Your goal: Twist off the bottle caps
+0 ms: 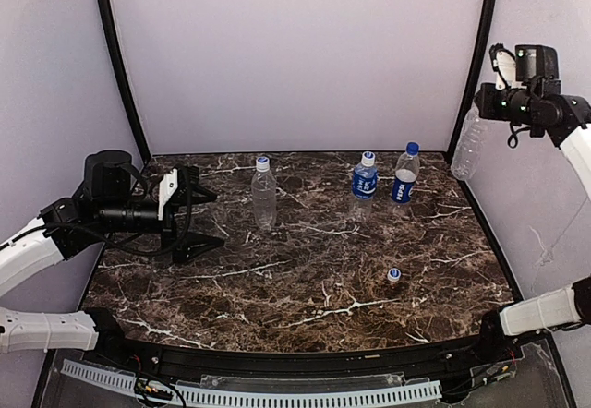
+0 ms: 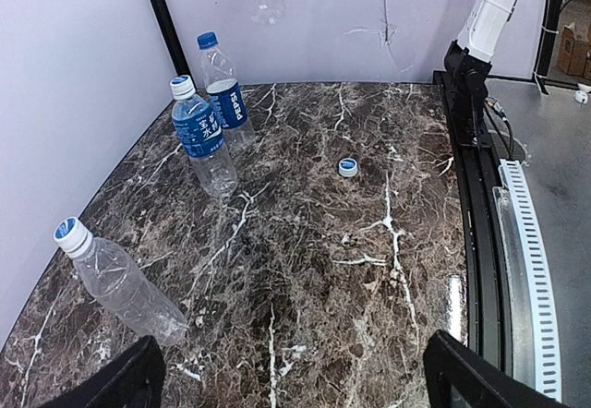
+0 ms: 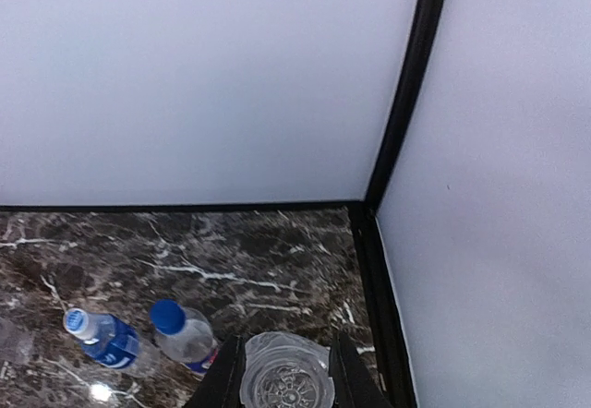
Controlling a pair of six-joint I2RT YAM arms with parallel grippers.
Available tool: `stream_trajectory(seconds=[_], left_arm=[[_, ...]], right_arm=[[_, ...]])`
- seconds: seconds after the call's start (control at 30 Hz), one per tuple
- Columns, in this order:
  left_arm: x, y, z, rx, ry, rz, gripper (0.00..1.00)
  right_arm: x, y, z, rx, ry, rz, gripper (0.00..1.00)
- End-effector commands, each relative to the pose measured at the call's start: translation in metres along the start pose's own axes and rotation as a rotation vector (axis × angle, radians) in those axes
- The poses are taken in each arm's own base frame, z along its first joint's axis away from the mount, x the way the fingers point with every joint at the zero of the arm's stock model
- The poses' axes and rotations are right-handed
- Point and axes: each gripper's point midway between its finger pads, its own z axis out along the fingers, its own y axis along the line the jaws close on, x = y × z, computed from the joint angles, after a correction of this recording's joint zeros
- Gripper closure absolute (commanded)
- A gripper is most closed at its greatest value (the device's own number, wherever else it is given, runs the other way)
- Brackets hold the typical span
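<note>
I find my left pincer (image 1: 205,222) spread wide apart over the table's (image 1: 305,306) left side, touching nothing. My right pincer (image 3: 288,376) is clamped on a plain bottle (image 1: 468,150), raised at far right. Three capped bottles (image 1: 264,191) stand at the far side. One loose cap (image 1: 394,274) lies near right.

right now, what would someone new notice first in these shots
The right pincer holds a clear bottle high by the right wall, well above the marble table. Three capped bottles stand along the back, a plain bottle left of two blue-labelled bottles, and one loose cap lies alone nearer the front right. The left pincer hangs wide open over the left side, holding nothing.
</note>
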Motion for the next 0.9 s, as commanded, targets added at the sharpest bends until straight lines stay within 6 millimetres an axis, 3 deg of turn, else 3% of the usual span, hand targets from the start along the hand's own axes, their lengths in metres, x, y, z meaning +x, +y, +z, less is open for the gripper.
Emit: stream_trajectory(seconds=[0.0,0.03,0.17,0.27,0.5,0.7,0.87], left_arm=[[0.004,-0.001,-0.003,-0.005,0.001,0.008,0.01],[0.005,-0.001,-0.003,-0.006,0.001,0.01,0.01],[0.006,0.0,-0.003,-0.008,0.005,0.009,0.01],[0.007,0.001,-0.003,-0.012,0.01,0.012,0.01],[0.009,0.0,-0.003,-0.008,0.015,0.016,0.01],[0.008,0.0,-0.002,-0.008,0.011,0.015,0.01],[0.007,0.001,-0.003,-0.01,0.011,0.021,0.01]], right_arm=[[0.049,-0.034,0.043,0.052,0.054,-0.021,1.0],[0.068,-0.031,0.056,0.013,0.054,-0.049,1.0],[0.115,-0.042,0.089,0.046,0.055,-0.099,1.0],[0.14,-0.053,0.106,0.033,0.073,-0.059,1.0],[0.161,-0.067,0.117,0.03,0.102,0.019,1.0],[0.187,-0.064,0.123,0.012,0.14,0.074,1.0],[0.197,-0.065,0.124,0.019,0.156,0.072,1.0]])
